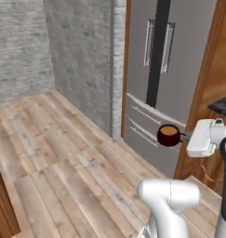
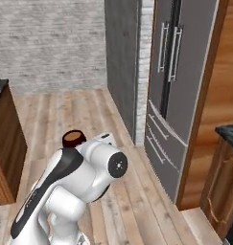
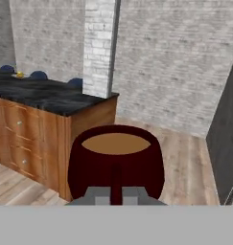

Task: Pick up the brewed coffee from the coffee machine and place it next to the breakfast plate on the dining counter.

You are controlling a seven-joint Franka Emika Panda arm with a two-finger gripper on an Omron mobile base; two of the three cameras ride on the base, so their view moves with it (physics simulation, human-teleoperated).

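One dark red mug of coffee (image 3: 116,160) sits low centre in the hand view, its handle pinched by the pincer (image 3: 116,195); carry it level toward the black worktop (image 3: 46,95) at left, avoiding spills.

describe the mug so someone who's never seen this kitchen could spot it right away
Start at the tall grey fridge set in wood panelling. In front of its lower drawers, above the plank floor, the gripper holds the mug by its handle. It is small, round and dark red, with brown coffee inside, the only red thing among grey, white and wood.
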